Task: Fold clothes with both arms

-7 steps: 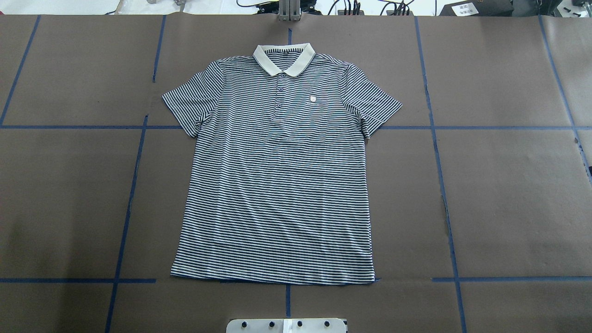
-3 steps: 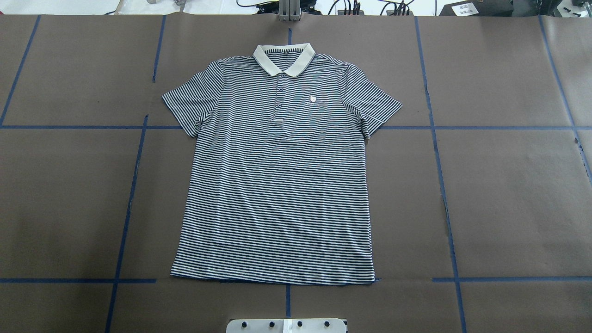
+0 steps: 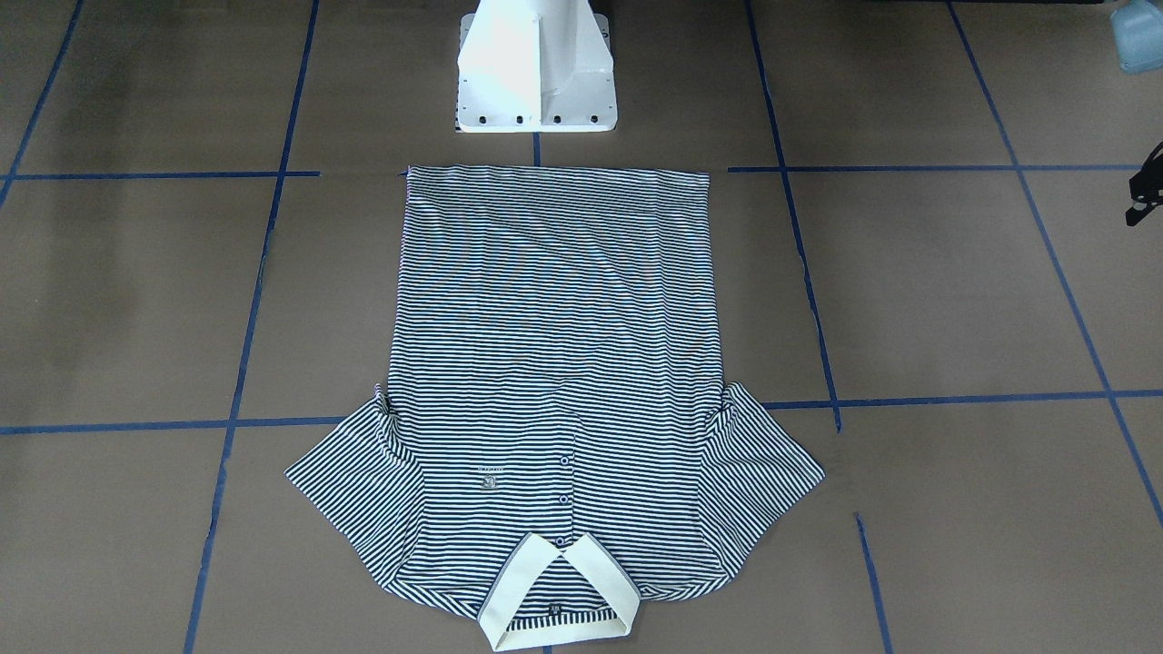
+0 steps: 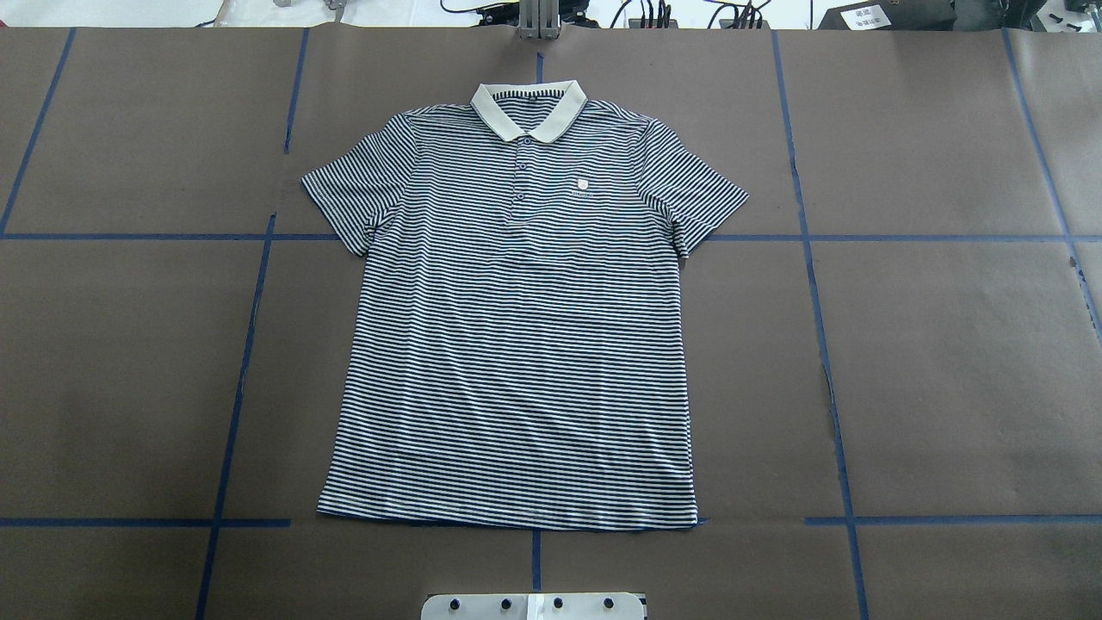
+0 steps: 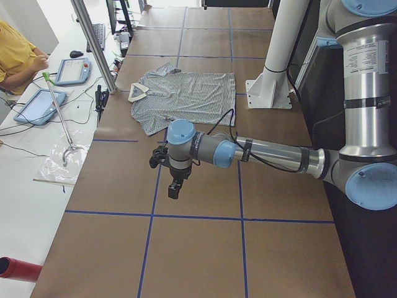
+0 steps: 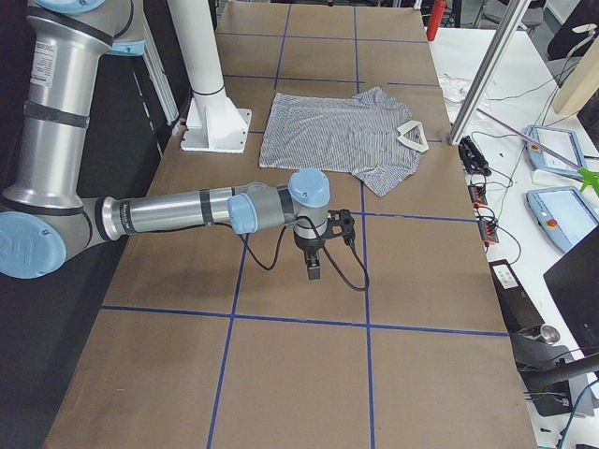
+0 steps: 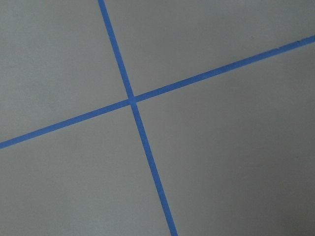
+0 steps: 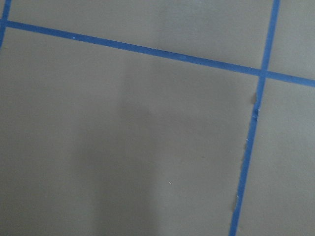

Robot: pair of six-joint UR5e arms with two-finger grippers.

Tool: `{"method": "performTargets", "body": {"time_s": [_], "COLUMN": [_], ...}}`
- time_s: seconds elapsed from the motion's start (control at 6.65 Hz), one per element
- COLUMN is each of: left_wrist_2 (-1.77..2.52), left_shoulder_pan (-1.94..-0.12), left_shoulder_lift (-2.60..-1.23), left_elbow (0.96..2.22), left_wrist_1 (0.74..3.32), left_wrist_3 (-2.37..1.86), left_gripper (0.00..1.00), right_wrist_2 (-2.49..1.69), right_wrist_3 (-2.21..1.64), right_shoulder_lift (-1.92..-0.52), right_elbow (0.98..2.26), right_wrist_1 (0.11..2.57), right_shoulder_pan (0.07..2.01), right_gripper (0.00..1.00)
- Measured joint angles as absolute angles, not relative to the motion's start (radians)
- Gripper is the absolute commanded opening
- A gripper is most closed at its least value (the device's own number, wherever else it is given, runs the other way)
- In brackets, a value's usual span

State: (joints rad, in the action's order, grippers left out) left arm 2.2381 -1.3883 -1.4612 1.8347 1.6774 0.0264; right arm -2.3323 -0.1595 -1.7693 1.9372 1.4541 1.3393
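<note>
Shirt (image 4: 516, 344) lies flat, front up, unfolded, well apart from both pincers. The left pincer (image 5: 174, 190) and right pincer (image 6: 314, 271) each hang over bare surface (image 4: 947, 370), at opposite ends. Whether either is apart or together, I cannot tell.

Risk: pinching flat cloth may drag it or catch one layer only — and uneven lifts would skew the fold.

Against the earlier overhead frames, the shirt has not shifted.

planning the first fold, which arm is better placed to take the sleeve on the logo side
Right. That sleeve lies on the robot's right, where the right gripper hangs over bare table; the left gripper is beyond the opposite sleeve.
</note>
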Motion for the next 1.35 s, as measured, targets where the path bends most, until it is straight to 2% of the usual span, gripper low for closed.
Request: {"method": "performTargets", "body": {"time_s": [0.15,0.45,0.75,0.9,1.05,1.2,1.35], "left_wrist_2": [2.245,2.297,2.34,2.345,2.346,2.345,2.345], "left_shoulder_pan": [-1.384,-1.373,-1.34,-1.329,-1.321,-1.316,-1.314], "left_shoulder_lift": [-1.483,-1.5,-1.5,-1.501,-1.503,-1.504,-1.504], "left_elbow": [1.83,1.833,1.822,1.813,1.808,1.806,1.804], "left_wrist_1": [1.68,1.689,1.701,1.704,1.719,1.752,1.781], "left_wrist_3": [0.006,-0.009,-0.01,-0.009,-0.009,-0.011,-0.013], "left_gripper": [1.0,1.0,1.0,1.0,1.0,1.0,1.0], "right_wrist_2": [-2.324,-2.229,-2.064,-2.004,-1.951,-1.894,-1.853], "right_wrist_3": [-0.274,-0.705,-1.15,-1.304,-1.379,-1.402,-1.404], "right_shoulder_lift": [-1.697,-1.416,-1.17,-1.107,-1.046,-1.005,-0.99], "right_elbow": [1.927,1.836,1.63,1.501,1.386,1.309,1.265], "right_wrist_1": [1.438,1.42,1.257,1.121,1.047,1.021,1.013], "right_shoulder_pan": [1.258,1.03,0.881,0.854,0.845,0.843,0.841], "right_gripper": [1.0,1.0,0.98,0.9,0.9,0.88,0.8]}}
